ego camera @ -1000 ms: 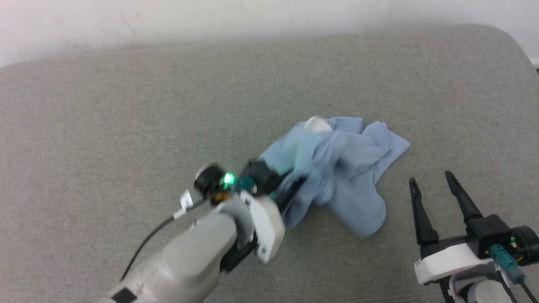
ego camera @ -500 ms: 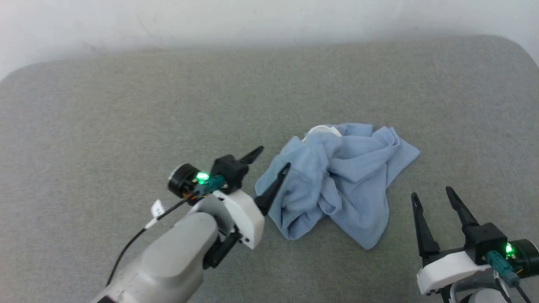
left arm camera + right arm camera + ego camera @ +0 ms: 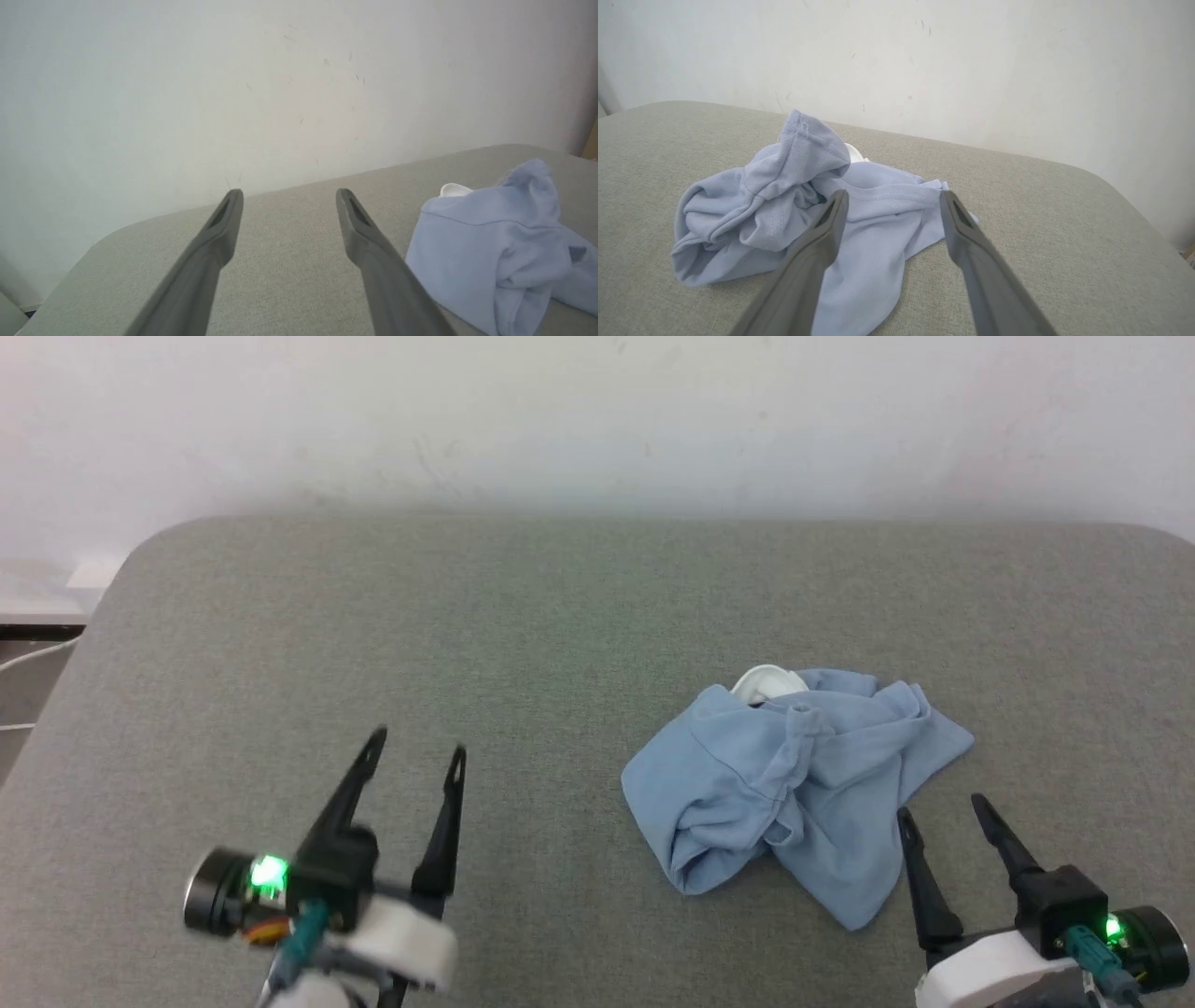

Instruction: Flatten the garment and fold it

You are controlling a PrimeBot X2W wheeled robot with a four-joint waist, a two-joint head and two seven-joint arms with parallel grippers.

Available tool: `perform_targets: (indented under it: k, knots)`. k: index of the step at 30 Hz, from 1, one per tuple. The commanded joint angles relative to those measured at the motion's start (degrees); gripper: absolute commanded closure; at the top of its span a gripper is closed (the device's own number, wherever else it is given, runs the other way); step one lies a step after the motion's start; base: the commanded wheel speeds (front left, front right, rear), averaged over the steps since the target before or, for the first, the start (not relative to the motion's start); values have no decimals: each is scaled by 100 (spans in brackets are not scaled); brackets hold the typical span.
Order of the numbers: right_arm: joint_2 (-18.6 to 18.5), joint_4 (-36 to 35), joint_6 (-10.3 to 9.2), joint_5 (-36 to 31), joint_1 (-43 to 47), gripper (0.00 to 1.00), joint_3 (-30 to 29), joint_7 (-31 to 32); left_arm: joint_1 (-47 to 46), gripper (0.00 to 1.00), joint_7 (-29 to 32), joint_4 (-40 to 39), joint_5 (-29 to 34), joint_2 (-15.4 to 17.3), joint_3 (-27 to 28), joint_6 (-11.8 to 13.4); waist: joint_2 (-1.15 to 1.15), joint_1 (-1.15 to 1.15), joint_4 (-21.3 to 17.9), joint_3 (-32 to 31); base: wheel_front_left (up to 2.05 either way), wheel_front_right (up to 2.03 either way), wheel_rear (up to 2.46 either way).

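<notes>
The garment (image 3: pixel 794 784) lies crumpled in a heap on the grey padded surface, right of centre; it is light blue with a bit of white collar (image 3: pixel 767 683) peeking out at its far edge. My left gripper (image 3: pixel 415 747) is open at the lower left, well clear of the cloth, which appears at the right of the left wrist view as the garment (image 3: pixel 495 242). At the lower right my right gripper (image 3: pixel 938 805) is open, its fingers just short of the heap's near edge. From the right wrist, the garment (image 3: pixel 784 200) lies just beyond the open right gripper (image 3: pixel 893 196).
The grey padded surface (image 3: pixel 467 635) spreads wide to the left and behind the heap. A white wall (image 3: pixel 597 420) runs along its far edge. The surface's rounded left corner (image 3: pixel 140 546) drops off to a floor with a cable.
My left gripper let go of the garment, opened and drew back to the lower left. The heap settled. The head camera tilted, so the whole picture shifted down. The right gripper stayed open.
</notes>
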Motion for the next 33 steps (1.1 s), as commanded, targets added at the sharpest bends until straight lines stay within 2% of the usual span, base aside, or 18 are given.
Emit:
perform_targets:
  k: [1, 3, 6, 11, 16, 20, 24, 27, 28, 29, 33]
  knots:
    - [0, -45, -12, 54, 77, 0, 30, 34, 277, 0, -26, -138, 375, 30, 73, 161, 0, 1, 66, -52, 0, 0, 0]
    - [0, -83, -12, 95, 92, 0, 30, 92, 609, 0, -26, -381, 606, -122, 243, 365, 0, 1, 105, -37, 0, 0, 0]
    - [0, -165, -12, 273, 85, 0, 145, 304, 906, 0, -27, -586, 827, -307, 421, 419, 0, 1, 219, 3, 0, 0, 0]
    - [-45, -336, -12, 544, -157, 0, 526, 1194, 974, 0, -27, -609, 1012, -546, 548, 123, 0, 1, 444, 107, 0, 0, 0]
    - [-396, -397, -12, 1169, -692, 0, 881, 2512, 924, 0, -27, -522, 1115, -768, 664, -154, 0, 1, 665, 250, 0, 0, 0]
    - [-588, -248, -12, 1580, -1121, 0, 910, 3388, 886, 0, -27, -415, 1177, -969, 733, -370, 0, 1, 852, 402, 0, 0, 0]
    - [-675, -20, -12, 1809, -1443, 0, 869, 3904, 820, 0, -27, -336, 1262, -1152, 817, -557, 0, 1, 1044, 574, 0, 0, 0]
    - [-723, 71, -12, 1862, -1555, 0, 868, 3955, 783, 0, -27, -297, 1296, -1228, 876, -646, 0, 1, 1134, 627, 0, 0, 0]
    - [-755, 110, -12, 1868, -1601, 57, 886, 3948, 761, 0, -27, -274, 1308, -1260, 916, -695, 0, 1, 1176, 652, 0, 0, 0]
    - [-796, 125, -12, 1853, -1648, 100, 924, 3879, 745, 0, -27, -253, 1325, -1294, 954, -737, 0, 1, 1214, 663, 0, 0, 0]
    - [-854, 83, -12, 1829, -1797, 100, 1153, 3475, 740, 0, -27, -189, 1408, -1412, 1063, -884, 0, 1, 1337, 630, 0, 0, 0]
